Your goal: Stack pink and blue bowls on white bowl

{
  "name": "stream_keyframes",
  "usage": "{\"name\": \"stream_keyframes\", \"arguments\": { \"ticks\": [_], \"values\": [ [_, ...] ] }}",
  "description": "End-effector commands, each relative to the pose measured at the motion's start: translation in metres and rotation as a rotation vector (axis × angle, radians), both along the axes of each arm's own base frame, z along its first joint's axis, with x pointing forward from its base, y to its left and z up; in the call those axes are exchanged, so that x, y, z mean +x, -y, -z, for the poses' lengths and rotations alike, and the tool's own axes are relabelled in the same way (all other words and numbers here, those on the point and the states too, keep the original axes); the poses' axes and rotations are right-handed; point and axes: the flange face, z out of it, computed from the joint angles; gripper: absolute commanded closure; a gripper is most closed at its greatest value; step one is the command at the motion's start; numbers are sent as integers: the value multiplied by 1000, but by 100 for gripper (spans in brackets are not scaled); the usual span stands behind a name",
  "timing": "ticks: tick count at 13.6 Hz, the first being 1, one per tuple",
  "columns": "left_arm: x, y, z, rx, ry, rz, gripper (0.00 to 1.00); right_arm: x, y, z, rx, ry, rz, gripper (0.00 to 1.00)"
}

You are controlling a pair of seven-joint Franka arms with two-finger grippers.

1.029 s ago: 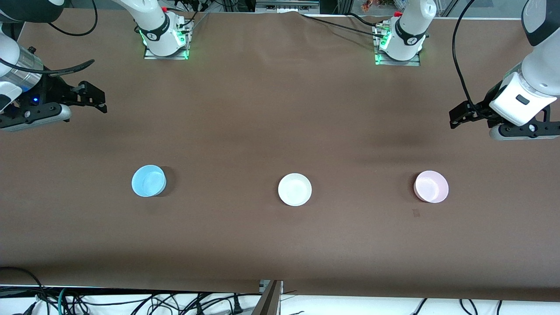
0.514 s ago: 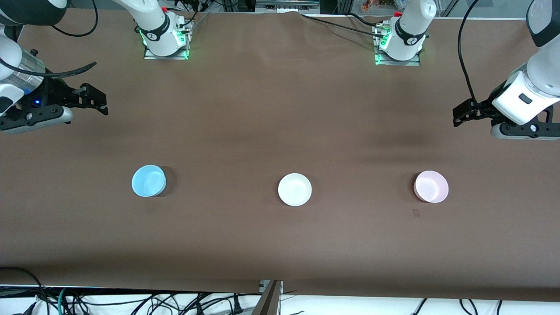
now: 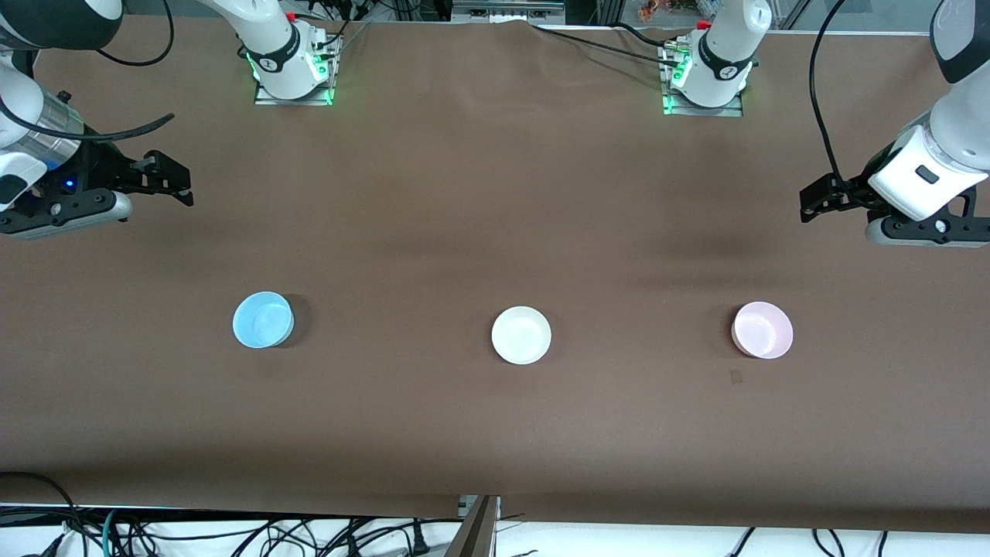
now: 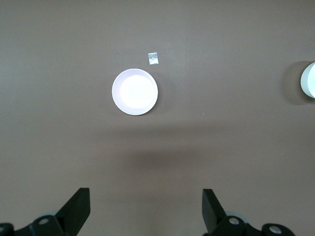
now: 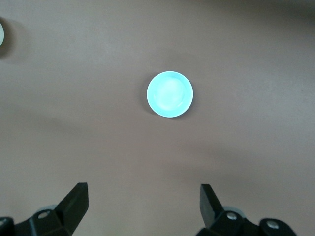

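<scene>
Three bowls stand in a row on the brown table. The blue bowl [image 3: 263,319] is toward the right arm's end, the white bowl [image 3: 521,335] in the middle, and the pink bowl [image 3: 762,330] toward the left arm's end. My right gripper [image 3: 184,186] is open and empty, up over bare table near the blue bowl's end. Its wrist view shows the blue bowl [image 5: 170,94] and the white bowl's edge [image 5: 1,32] between open fingers [image 5: 76,204]. My left gripper [image 3: 806,205] is open and empty over the pink bowl's end. Its wrist view shows the pink bowl [image 4: 135,91] and the white bowl's edge [image 4: 310,80].
A small tape mark [image 3: 735,377] lies on the table just nearer the front camera than the pink bowl; it also shows in the left wrist view [image 4: 153,58]. The arm bases [image 3: 292,70] [image 3: 705,77] stand at the table's back edge. Cables hang along the front edge.
Both grippers have shifted slightly, the left one a little toward the bases, the right one a little toward the table's middle. The bowls have not moved.
</scene>
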Motion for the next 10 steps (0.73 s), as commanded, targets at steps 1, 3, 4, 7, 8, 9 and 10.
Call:
{"name": "stream_keyframes", "arguments": {
  "ticks": [1,3,4,7,8,9,10],
  "values": [
    [9,-1,11,17,-30,24,0,4,-1,-13,-10,25,-4,0],
    [16,-10,33,19,-66,8,0,6,-2,-11,-19,21,-8,0],
    [22,-20,42,17,-73,-8,0,6,-2,-11,-18,21,-8,0],
    [49,-41,84,71,-55,-16,0,6,-2,-11,-19,21,-6,0],
    [59,-47,104,123,-51,3,0,6,-3,-11,-22,22,-8,0],
    [67,-55,126,150,-63,7,0,6,-2,-11,-20,23,-6,0],
    [76,-57,152,165,-63,17,0,6,-2,-11,-20,23,-6,0]
  ]
}}
